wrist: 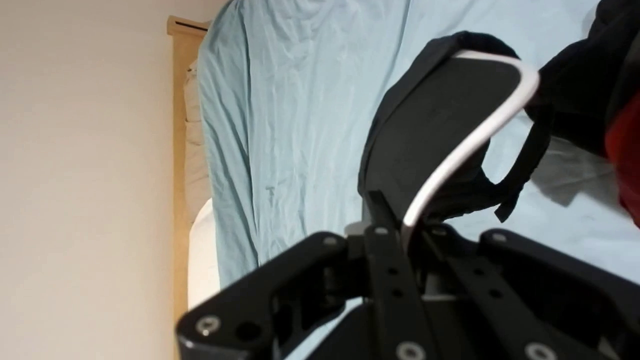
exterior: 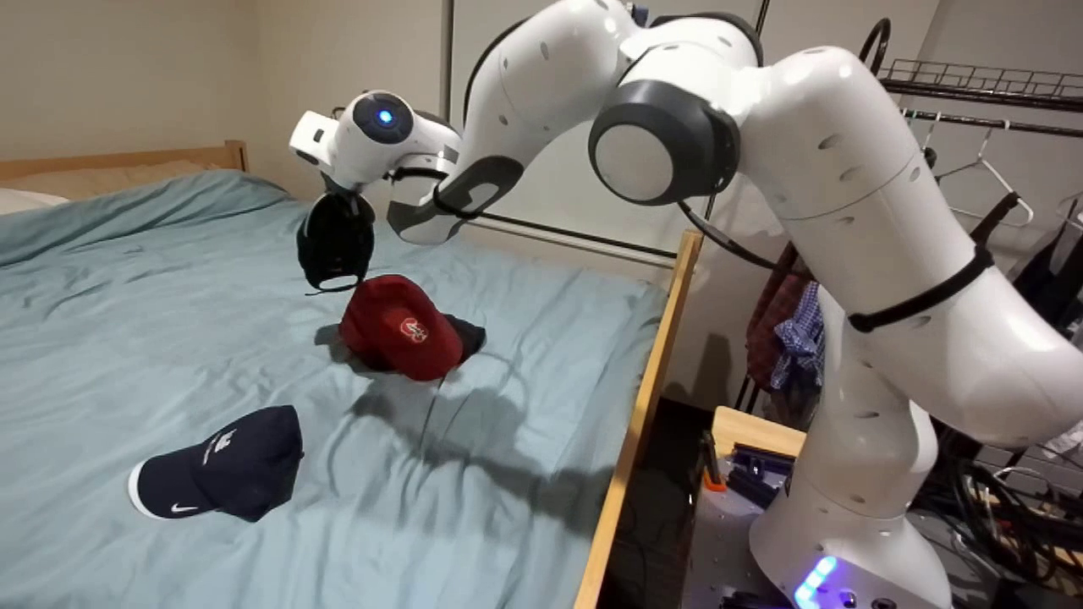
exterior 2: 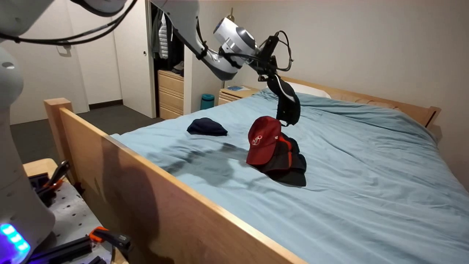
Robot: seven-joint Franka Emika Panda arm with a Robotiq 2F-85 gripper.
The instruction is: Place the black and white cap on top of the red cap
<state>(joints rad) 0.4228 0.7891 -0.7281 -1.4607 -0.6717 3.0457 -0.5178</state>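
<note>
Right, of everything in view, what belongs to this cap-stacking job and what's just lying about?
Part of the job:
gripper, shut on the cap's white-edged brim
black and white cap, hanging from it
red baseball cap, the one to top

Just lying about:
navy Nike cap, on the bed
dark caps, beneath the red baseball cap
orange-and-black clamp

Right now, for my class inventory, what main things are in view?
Wrinkled fabric sheet: one, pale blue, covering the wooden bed.
Wooden bed: one, tan, under the sheet.
Dark fabric headwear: count unclear, black and red, on the sheet.
Red domed fabric cap: one, red, atop that headwear.
Rounded fabric cap: one, navy, lying apart.
Floppy black fabric cap: one, black and white, held aloft.
Jointed robot arm: one, white, over the sheet.
Robot gripper: one, black, gripping the floppy cap.
</note>
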